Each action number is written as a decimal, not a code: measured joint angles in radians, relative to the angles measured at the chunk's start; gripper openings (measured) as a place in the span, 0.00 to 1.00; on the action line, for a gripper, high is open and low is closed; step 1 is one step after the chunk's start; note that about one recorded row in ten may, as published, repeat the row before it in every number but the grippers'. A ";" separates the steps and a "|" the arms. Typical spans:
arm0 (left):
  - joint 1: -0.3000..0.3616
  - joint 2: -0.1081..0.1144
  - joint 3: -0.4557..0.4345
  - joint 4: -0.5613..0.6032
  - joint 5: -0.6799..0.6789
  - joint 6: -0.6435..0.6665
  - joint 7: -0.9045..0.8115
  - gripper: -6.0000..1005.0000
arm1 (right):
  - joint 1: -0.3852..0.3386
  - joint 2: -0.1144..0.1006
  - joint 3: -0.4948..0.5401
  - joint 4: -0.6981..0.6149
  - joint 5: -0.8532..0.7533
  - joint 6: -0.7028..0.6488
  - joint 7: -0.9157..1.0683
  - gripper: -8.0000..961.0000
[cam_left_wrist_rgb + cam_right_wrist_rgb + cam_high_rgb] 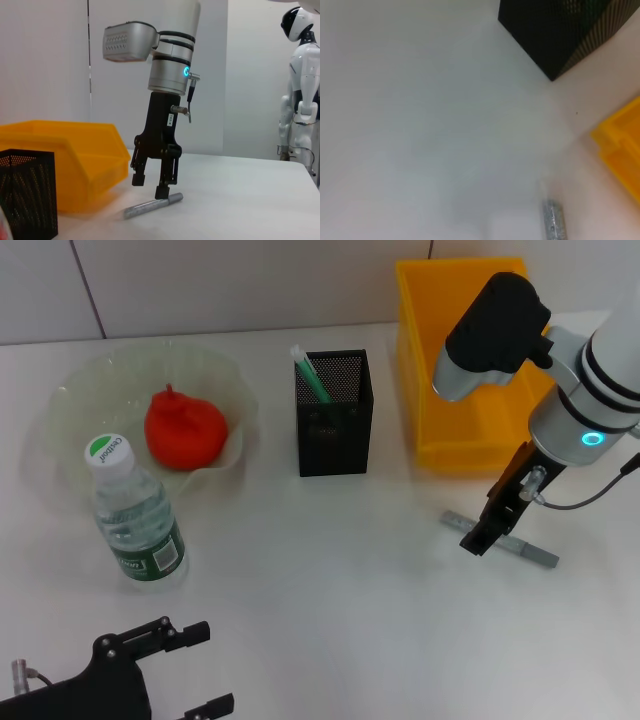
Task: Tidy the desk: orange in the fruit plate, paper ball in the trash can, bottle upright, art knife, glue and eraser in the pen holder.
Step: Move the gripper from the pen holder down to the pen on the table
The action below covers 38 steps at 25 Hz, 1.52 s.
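Right claw [487, 533] hangs open directly over the grey knife [500, 540], fingers straddling it. Knife lies flat on the desk [330, 570] beside the yellow bin [420, 390], long axis crosswise to the fingers. Left claw [190, 670] sits parked, open, well apart.

Right arm was white and silver with black band rings, a glowing cyan ring light and a grey perforated camera housing. Its black two-fingered right gripper [152, 186] carried a white label, a metal plug and a thin dark cable. Black left gripper [195, 670] showed small screws and slim fingers.
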 joint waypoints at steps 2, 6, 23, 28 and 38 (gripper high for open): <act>0.001 -0.001 0.000 0.000 0.000 0.000 0.000 0.69 | 0.004 0.000 0.000 0.021 -0.001 0.011 -0.005 0.82; 0.002 -0.002 0.000 0.000 0.000 0.001 0.000 0.69 | 0.009 0.000 0.000 0.042 -0.011 0.025 -0.005 0.78; 0.005 -0.004 0.000 0.000 0.002 0.006 0.000 0.69 | 0.037 0.001 -0.001 0.111 -0.029 0.047 0.022 0.49; 0.006 -0.004 0.000 0.000 0.002 0.003 0.000 0.69 | 0.045 0.002 -0.001 0.134 -0.030 0.062 0.023 0.47; 0.009 -0.004 0.005 0.000 0.002 0.006 0.000 0.69 | 0.058 0.002 -0.001 0.162 -0.031 0.063 0.024 0.43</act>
